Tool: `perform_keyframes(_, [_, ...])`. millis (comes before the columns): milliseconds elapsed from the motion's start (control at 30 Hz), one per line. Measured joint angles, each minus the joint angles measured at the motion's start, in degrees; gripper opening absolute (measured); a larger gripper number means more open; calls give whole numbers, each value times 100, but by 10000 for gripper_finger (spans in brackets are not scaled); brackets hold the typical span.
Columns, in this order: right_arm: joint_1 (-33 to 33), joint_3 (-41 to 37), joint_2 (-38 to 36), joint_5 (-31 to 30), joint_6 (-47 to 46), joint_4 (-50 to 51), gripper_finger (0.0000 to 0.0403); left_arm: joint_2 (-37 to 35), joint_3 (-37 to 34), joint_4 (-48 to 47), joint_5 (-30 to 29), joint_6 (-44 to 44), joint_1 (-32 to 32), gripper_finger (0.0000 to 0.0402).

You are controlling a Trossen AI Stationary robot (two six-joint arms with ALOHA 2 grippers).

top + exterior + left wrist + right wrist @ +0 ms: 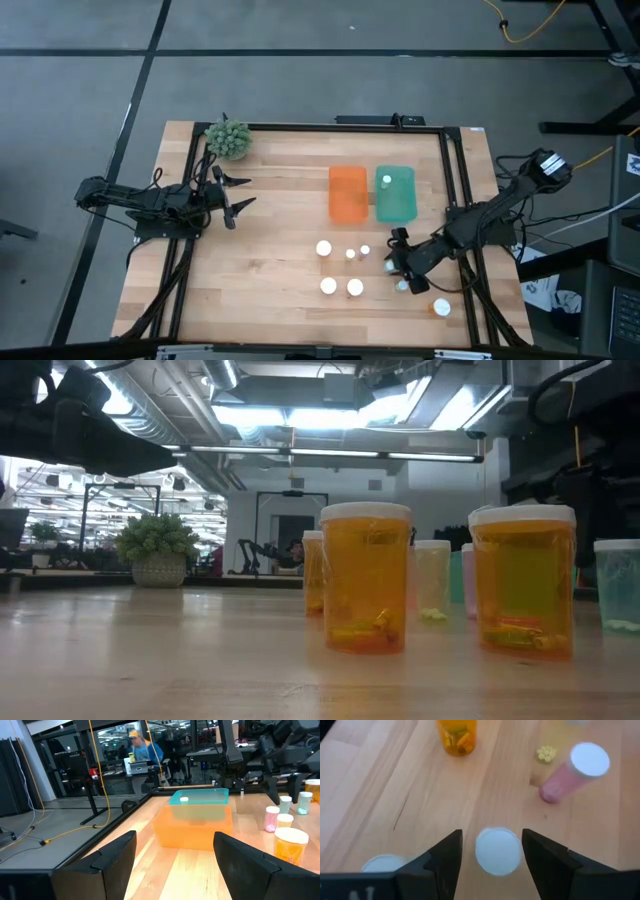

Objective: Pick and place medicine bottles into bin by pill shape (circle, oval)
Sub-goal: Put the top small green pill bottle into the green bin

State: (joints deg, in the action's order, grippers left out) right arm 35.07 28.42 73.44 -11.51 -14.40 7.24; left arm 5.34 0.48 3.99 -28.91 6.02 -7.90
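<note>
Several small white-capped medicine bottles stand upright on the wooden table (260,290) in front of the bins, among them bottles at the front middle (328,286) and an orange-tinted one (441,307) at the front right. One bottle (386,180) stands inside the teal bin (398,205). The orange bin (348,195) is beside it. My right gripper (492,852) is open and points down over a bottle's white cap (497,851), one finger on either side with a gap to each; it also shows in the high view (393,258). My left gripper (238,195) is open and empty at the table's left.
A potted plant (228,138) stands at the far left corner. In the right wrist view, a second white cap (385,864), a pink bottle (575,770) and an orange bottle (457,735) stand close around the right gripper. Bare wood lies at the front left.
</note>
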Motion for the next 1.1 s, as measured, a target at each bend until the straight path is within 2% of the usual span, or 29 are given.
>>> perform_keyframes(300, [-2,1,226,-45,-187,-82,200,0,-1,-2,0,-4,0,257])
perform_keyframes(667, [-2,2,156,-44,-233,-86,109,0,1,0,0,-138,0,257])
perform_keyframes(800, [-2,148,-77,-115,-193,159,108,0,1,0,0,-138,0,257])
perform_keyframes(933, [0,594,-440,-686,-40,1075,114,0,0,-1,0,-140,0,257])
perform_keyframes(1100, [0,1240,-933,-1910,-80,2417,109,0,0,-1,-2,-139,0,257])
